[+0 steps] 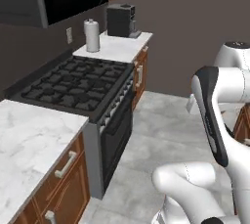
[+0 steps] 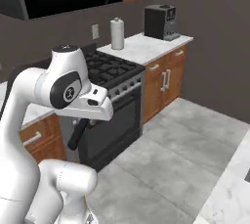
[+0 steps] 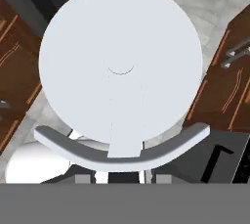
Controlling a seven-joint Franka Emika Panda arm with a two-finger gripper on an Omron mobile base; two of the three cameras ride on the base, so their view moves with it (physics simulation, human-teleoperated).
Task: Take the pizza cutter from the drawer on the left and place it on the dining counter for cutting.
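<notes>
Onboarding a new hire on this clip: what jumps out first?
In the hand view, the pizza cutter dominates: its big pale round wheel, with a grey curved guard beneath, sits right before the camera, shut in the hand. In the base views, the white arm looms in the foreground, beside a black gas stove set between marble worktops, with a paper towel roll and black coffee machine behind.

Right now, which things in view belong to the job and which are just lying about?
Job: pizza cutter, gripped in the end effector; dining counter, at the lower right of the right base view.
Lying about: stove, paper towel roll, coffee machine.
</notes>
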